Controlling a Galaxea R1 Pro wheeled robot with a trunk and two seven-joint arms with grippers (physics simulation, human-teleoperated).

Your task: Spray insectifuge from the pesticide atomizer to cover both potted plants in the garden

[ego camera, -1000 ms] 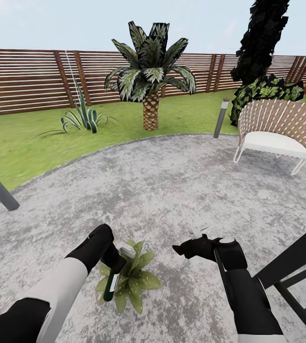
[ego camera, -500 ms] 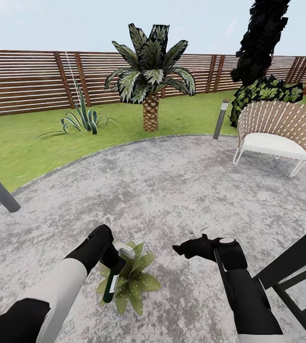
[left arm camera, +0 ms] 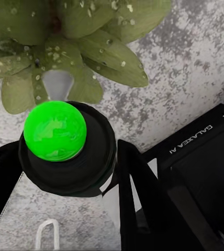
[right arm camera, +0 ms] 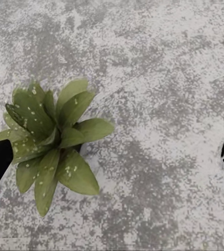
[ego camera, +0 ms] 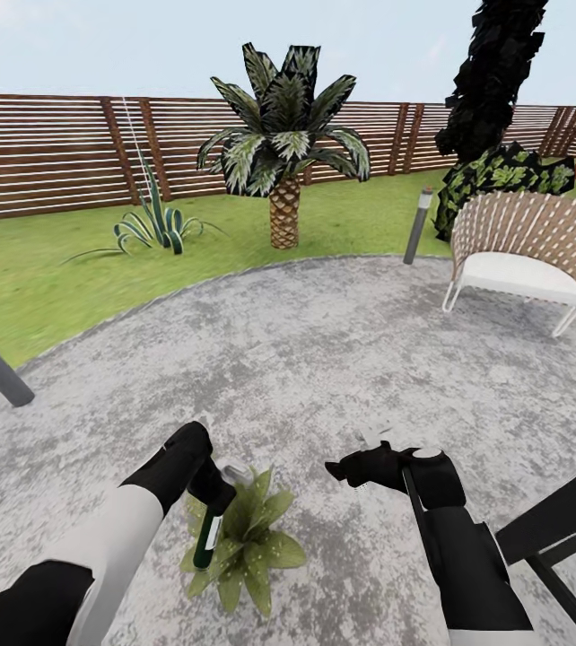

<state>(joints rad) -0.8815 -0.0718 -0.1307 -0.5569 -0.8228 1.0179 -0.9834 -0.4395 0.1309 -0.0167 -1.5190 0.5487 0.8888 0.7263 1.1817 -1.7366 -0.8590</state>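
Spray bottle (ego camera: 207, 538) in the left gripper (ego camera: 214, 502): dark green body, bright green cap. Potted plant (ego camera: 243, 547) beneath it: olive-green leaves flecked white. Paving (ego camera: 324, 359) around: mottled grey and white. Fence (ego camera: 46, 152) beyond: brown slats.

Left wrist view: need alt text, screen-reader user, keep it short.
The left gripper holds the pesticide atomizer, seen from above with its round button top glowing bright green, directly over a potted plant whose broad leaves are flecked with pale droplets. Mottled grey paving lies beneath.

Garden: lawn (ego camera: 46, 287), slat fence (ego camera: 46, 152), palm (ego camera: 281, 152).
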